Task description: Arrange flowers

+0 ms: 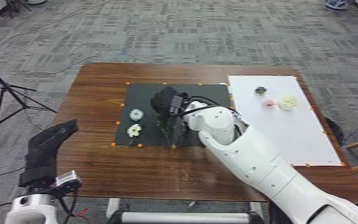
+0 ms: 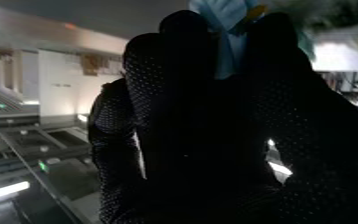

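Soft blue petals in the right hand's pinch

The right hand (image 1: 165, 100), over the black mat (image 1: 215, 90), has a light-blue flower (image 2: 222, 35) held between its fingers; it is probably light and limp, its petals easily creased, so the grip should stay gentle and sit low, near the base or stem; nearby on the mat lie a pale blue bloom (image 1: 136, 114) and a cream one (image 1: 134, 130), likely just as delicate; on the white board (image 1: 286, 135) rest a pink flower (image 1: 270, 103) and a yellow one (image 1: 287, 103), side by side; the left hand (image 1: 44, 150) waits, fingers extended, at the table's left side.
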### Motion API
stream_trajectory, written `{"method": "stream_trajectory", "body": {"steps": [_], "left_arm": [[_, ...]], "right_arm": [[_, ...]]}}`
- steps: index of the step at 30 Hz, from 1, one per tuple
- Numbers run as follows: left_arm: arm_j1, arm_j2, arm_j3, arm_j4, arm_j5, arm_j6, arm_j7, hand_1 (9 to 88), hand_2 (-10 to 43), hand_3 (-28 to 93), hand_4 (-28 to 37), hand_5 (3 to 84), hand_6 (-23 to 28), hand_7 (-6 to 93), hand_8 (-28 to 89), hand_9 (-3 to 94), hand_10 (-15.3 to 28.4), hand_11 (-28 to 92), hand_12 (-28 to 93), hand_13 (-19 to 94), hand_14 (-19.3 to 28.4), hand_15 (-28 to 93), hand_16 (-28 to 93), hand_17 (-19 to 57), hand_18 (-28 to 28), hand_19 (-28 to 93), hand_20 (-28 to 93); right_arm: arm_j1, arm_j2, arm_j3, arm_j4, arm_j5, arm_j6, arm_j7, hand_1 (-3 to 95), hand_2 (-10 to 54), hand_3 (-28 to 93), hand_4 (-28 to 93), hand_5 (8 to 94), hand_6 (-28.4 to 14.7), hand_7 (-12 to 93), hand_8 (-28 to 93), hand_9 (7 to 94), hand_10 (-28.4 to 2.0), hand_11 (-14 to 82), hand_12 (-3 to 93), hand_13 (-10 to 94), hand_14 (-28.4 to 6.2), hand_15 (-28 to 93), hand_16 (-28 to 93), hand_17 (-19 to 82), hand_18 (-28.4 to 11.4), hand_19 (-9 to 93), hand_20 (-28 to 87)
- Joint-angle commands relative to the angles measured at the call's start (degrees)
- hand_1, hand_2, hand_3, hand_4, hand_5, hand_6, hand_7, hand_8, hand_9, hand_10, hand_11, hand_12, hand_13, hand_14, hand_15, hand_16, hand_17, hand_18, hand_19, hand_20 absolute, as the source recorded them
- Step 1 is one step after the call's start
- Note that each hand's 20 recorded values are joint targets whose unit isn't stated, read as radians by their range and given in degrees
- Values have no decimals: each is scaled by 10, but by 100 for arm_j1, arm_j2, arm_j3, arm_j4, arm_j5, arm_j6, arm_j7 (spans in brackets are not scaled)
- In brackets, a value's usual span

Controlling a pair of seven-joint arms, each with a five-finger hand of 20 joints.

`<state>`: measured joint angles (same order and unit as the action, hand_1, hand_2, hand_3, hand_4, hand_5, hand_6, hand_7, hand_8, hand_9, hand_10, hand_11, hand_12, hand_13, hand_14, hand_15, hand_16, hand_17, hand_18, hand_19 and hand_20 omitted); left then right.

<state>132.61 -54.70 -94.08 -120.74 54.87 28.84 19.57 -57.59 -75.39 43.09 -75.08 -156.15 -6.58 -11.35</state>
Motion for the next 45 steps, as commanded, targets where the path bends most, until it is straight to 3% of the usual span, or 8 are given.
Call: {"method": "stream_trajectory", "body": {"steps": [1, 8, 12, 18, 27, 35, 38, 45], "left_arm": [[406, -133, -294, -135, -48, -289, 138, 315, -21, 714, -192, 522, 26, 197, -104, 485, 130, 220, 99, 345, 150, 145, 11, 18, 130, 94, 168], [828, -235, -666, -181, -125, -634, 308, 312, -27, 717, -190, 521, 26, 197, -104, 483, 130, 219, 99, 344, 150, 145, 11, 18, 130, 94, 167], [437, -128, -404, -111, -25, -478, 109, 310, -32, 719, -190, 519, 26, 196, -104, 481, 131, 218, 99, 343, 150, 145, 11, 17, 130, 93, 167], [177, -65, -152, -75, 69, -322, -75, 310, -37, 718, -188, 517, 25, 196, -104, 479, 130, 217, 100, 341, 150, 143, 12, 16, 131, 90, 167], [-30, -47, 11, -6, 132, -375, -209, 310, -41, 717, -188, 515, 27, 193, -102, 476, 130, 215, 101, 339, 149, 138, 15, 13, 132, 89, 166], [-20, -74, 48, -26, 154, -202, -257, 308, -43, 717, -187, 515, 25, 195, -103, 474, 129, 214, 101, 339, 150, 138, 16, 13, 132, 89, 166], [161, -113, -48, -74, 150, -276, -171, 308, -43, 717, -187, 515, 26, 195, -103, 474, 129, 214, 102, 339, 150, 139, 16, 13, 132, 89, 166], [173, -168, 42, -82, 156, -302, -186, 310, -44, 716, -187, 516, 26, 194, -102, 474, 129, 214, 101, 339, 150, 138, 16, 13, 132, 88, 166]], "right_arm": [[84, -115, 148, 46, -85, -402, -9, 551, -82, 613, -243, 762, 44, 314, 7, 819, -86, 148, 361, 645, -102, 543, 371, 308, -184, 709, 591], [175, -160, 272, -86, -34, -1077, -27, 458, -94, 621, -193, 692, 21, 289, 24, 745, -114, 237, 245, 606, -122, 550, 366, 281, -195, 701, 594], [320, -71, 200, -184, 138, -1168, 61, 348, -95, 687, -186, 661, 20, 260, -115, 719, -125, 236, 234, 582, -137, 557, 357, 265, -203, 693, 594], [461, -21, 269, -278, 352, -1164, 124, 259, -95, 716, -190, 648, 11, 243, -120, 705, -132, 231, 233, 570, -147, 559, 355, 256, -211, 688, 598], [582, 1153, 415, -1215, 1359, -797, 582, 220, -95, 707, -189, 634, -2, 217, -109, 676, -136, 215, 230, 550, -159, 540, 345, 240, -216, 672, 596], [-438, 2930, 1050, -1861, 1891, 183, 810, 224, -95, 720, -198, 530, -1, 200, -97, 603, -137, 182, 231, 526, -153, 431, 306, 203, -212, 574, 538], [-759, 3149, 1357, -1658, 1886, 275, 926, 233, -95, 722, -205, 507, -2, 204, -95, 578, -135, 175, 230, 536, -150, 416, 302, 208, -212, 584, 540], [-1056, 3177, 1840, -903, 1673, 346, 1081, 257, -95, 724, -219, 514, -1, 217, -98, 614, -130, 192, 229, 632, -132, 394, 310, 245, -212, 645, 565]]}}
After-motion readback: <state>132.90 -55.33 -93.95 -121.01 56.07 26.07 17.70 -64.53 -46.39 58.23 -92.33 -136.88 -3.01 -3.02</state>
